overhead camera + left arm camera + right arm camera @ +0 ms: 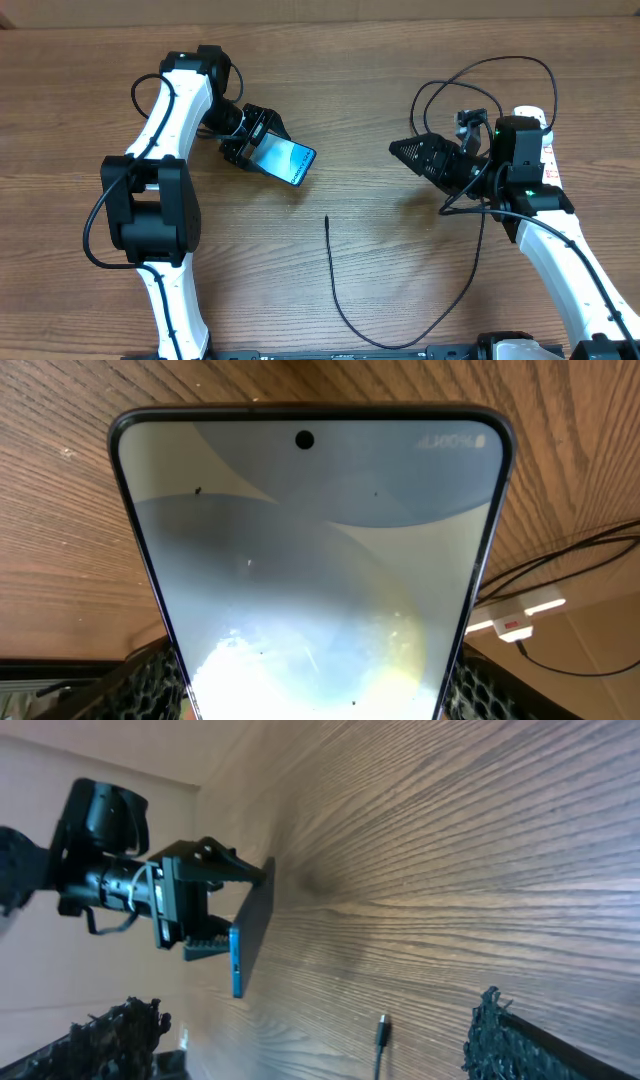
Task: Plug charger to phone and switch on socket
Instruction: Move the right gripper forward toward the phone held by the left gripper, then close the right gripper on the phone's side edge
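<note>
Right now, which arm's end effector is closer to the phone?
Left. The left end effector grips the phone by one end; the right end effector hangs open, well apart from it.

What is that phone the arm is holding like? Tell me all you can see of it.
The phone is a slim rectangle with dark edges, rounded corners and a glossy screen lit pale blue-teal. A small round camera hole sits centred near its top edge, with tiny unreadable lettering in one corner. The left gripper clamps its opposite end by the long sides, fingers on each, holding it tilted, screen upward. Edge-on it looks very thin. Whether its far end touches the table is unclear.
</note>
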Controlling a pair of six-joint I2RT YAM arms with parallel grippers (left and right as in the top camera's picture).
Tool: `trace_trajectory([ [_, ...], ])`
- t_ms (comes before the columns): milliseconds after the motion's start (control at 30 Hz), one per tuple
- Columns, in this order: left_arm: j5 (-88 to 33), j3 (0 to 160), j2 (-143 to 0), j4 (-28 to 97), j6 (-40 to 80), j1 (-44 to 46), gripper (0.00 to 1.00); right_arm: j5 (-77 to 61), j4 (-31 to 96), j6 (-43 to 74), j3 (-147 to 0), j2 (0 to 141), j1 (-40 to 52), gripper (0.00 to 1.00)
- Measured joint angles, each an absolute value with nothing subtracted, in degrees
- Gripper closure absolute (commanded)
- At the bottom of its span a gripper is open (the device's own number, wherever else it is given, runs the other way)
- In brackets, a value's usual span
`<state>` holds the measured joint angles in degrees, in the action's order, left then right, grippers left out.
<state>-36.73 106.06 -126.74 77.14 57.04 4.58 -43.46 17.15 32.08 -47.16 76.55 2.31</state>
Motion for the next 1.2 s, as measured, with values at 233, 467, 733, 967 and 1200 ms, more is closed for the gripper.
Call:
trace_trajectory([
  [233, -36.6, 106.1, -126.7, 77.1, 59.7, 6.0, 0.96, -43.5, 17.1, 34.3, -47.2, 76.6, 2.3, 0.0],
  [467, -36.8, 106.1, -126.7, 75.0, 62.7, 9.1, 0.96, -41.3, 17.1, 38.6, -47.2, 76.6, 2.5, 0.0],
  [733, -38.1, 106.1, -126.7, 71.3, 66.4, 12.5, 0.96, -37.5, 17.2, 42.3, -47.2, 76.6, 5.4, 0.0],
  [967, -39.5, 106.1, -126.7, 69.9, 69.4, 15.3, 0.96, -34.9, 17.2, 43.3, -47.2, 76.6, 7.3, 0.0],
  [1200, -42.0, 106.1, -126.7, 68.0, 72.1, 18.5, 0.96, -33.2, 17.2, 43.5, -47.2, 76.6, 7.8, 0.0],
])
